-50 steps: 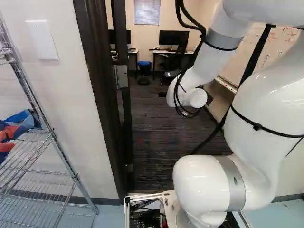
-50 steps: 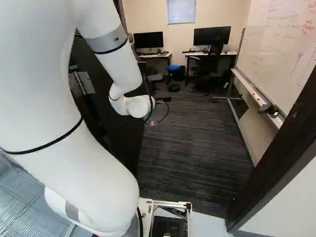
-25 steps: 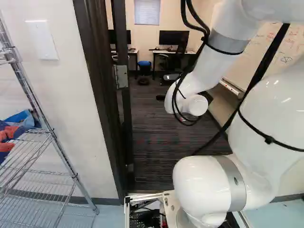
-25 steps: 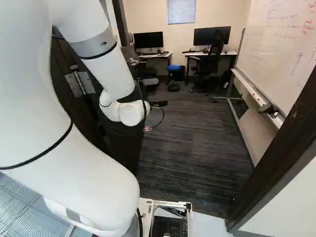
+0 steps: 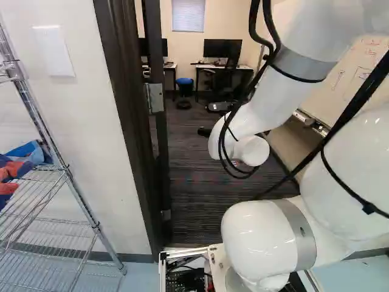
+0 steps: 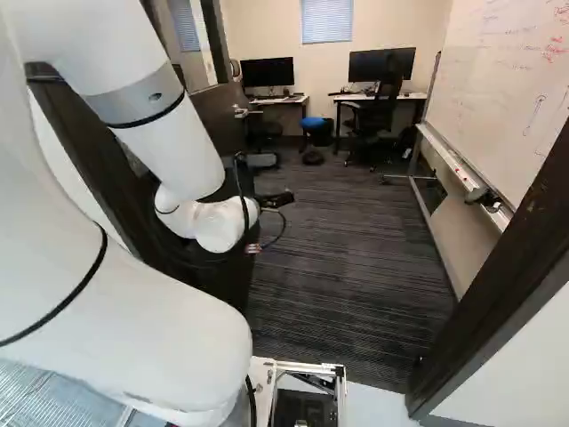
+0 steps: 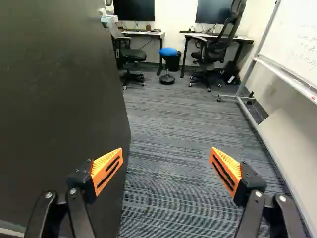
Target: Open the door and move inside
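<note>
The white arm point(image 5: 301, 64) has been moved again, and its wrist point(image 6: 220, 224) has been drawn nearer and slightly left. The gripper point(image 6: 277, 199) has been carried along with it, to the left. In the right base view, a window blind point(image 6: 185, 25) at the far left has been uncovered, while the door hinge point(image 5: 155, 97) has been covered by the forearm.

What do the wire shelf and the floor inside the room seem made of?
The wire shelf looks like polished, probably chromed metal: thin rods and posts with bright highlights. The floor inside seems to be carpet, dull and dark grey, with fine streaks and no shine.
</note>
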